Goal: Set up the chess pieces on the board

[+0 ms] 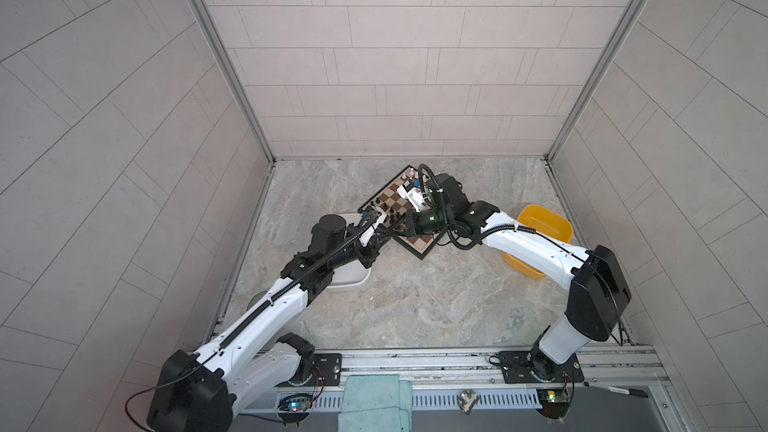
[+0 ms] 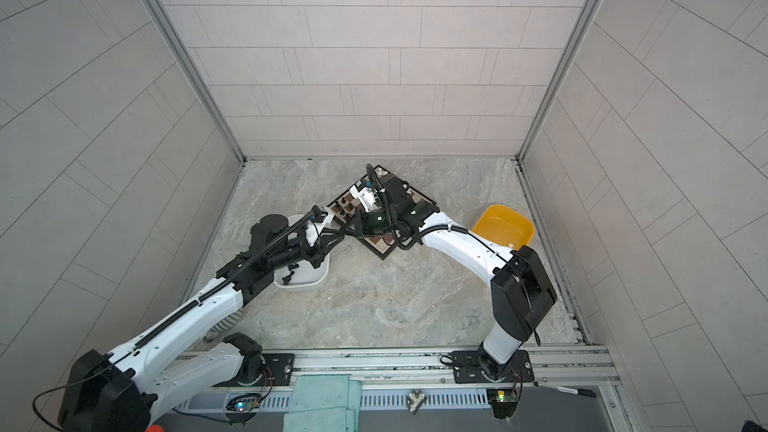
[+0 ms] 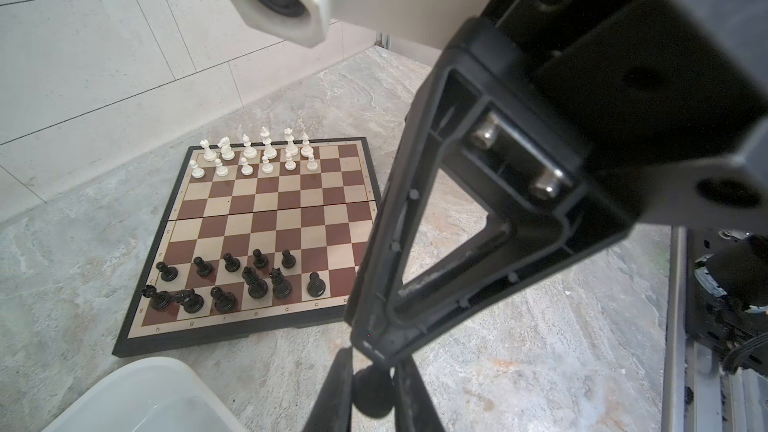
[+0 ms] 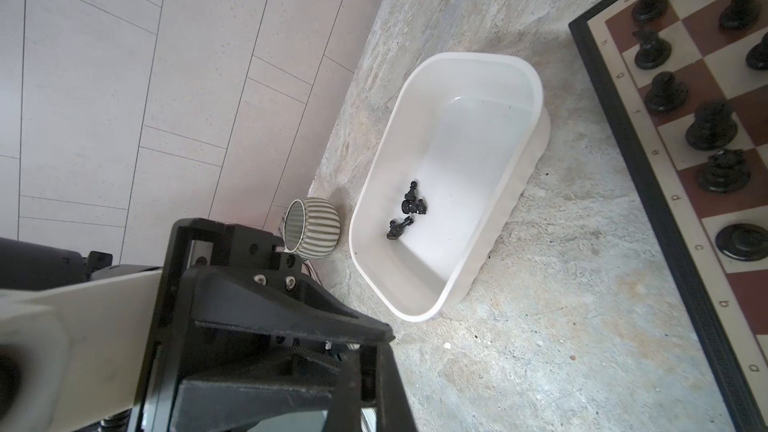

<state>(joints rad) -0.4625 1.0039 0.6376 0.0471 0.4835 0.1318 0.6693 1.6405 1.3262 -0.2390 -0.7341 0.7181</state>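
Observation:
The board [image 3: 270,218] lies turned like a diamond at the back of the table. Two rows of white chess pieces [image 3: 253,155] stand along its far side and several black ones [image 3: 232,280] along its near side. In the air between the board [image 1: 424,247] and a white tub [image 4: 457,139], both grippers meet tip to tip. My left gripper [image 3: 374,367] is shut on a black piece [image 3: 372,392]. My right gripper [image 4: 368,353] is shut on that piece's other end. The meeting point shows in both top views [image 1: 395,233] [image 2: 345,234]. Three black pieces [image 4: 409,205] lie in the tub.
A yellow tub [image 1: 544,222] sits right of the board, partly under the right arm. A striped cup [image 4: 311,228] stands upright by the left wall, next to the white tub [image 2: 307,280]. A teal cloth [image 1: 374,401] hangs over the front rail.

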